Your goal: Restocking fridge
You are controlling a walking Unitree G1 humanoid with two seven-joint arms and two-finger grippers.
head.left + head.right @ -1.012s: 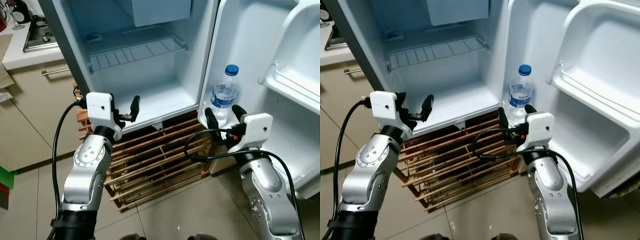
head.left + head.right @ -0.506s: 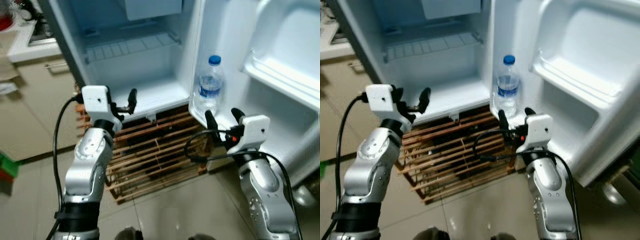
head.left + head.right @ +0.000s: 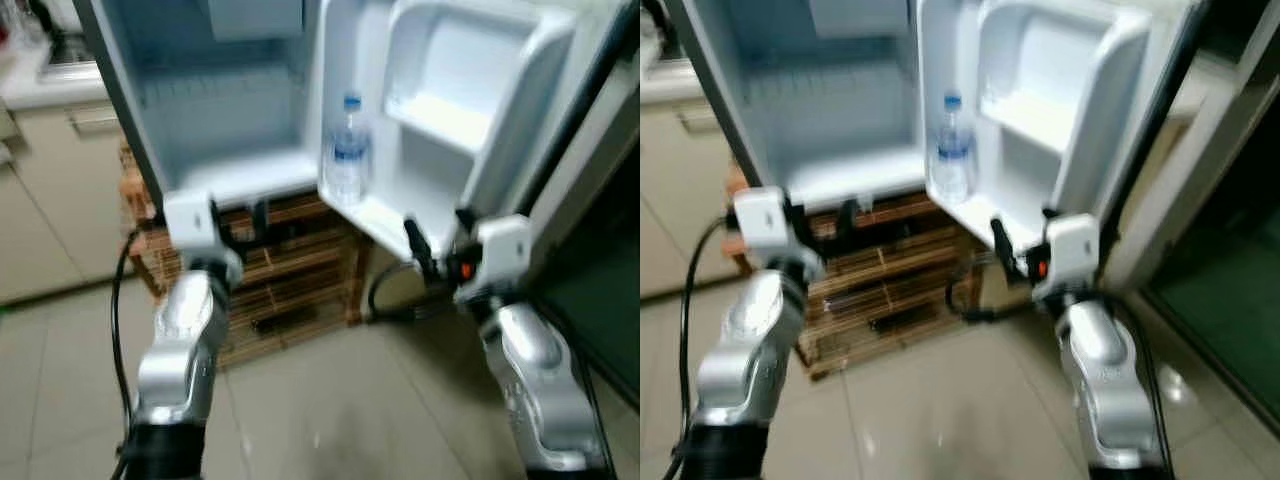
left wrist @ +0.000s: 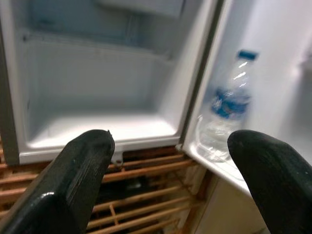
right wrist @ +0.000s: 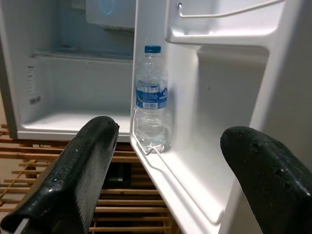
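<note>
A clear water bottle (image 5: 151, 97) with a blue cap and blue label stands upright in the lower shelf of the open fridge door (image 3: 450, 120). The small white fridge (image 3: 220, 110) is open, and its inside is bare apart from a wire shelf. My right gripper (image 3: 440, 235) is open and holds nothing, a short way in front of the door shelf and below the bottle (image 3: 347, 150). My left gripper (image 3: 238, 218) is open too, in front of the fridge's lower edge. The head views are blurred.
A slatted wooden rack (image 3: 290, 260) carries the fridge. Beige kitchen cabinets (image 3: 50, 200) stand to the left. To the right of the door lies a dark opening with a green floor (image 3: 1230, 280). Pale tiled floor (image 3: 330, 400) spreads below my arms.
The whole picture has swung and blurred, so the camera has moved; fridge and door now sit further left and further off. Both grippers stay open and empty.
</note>
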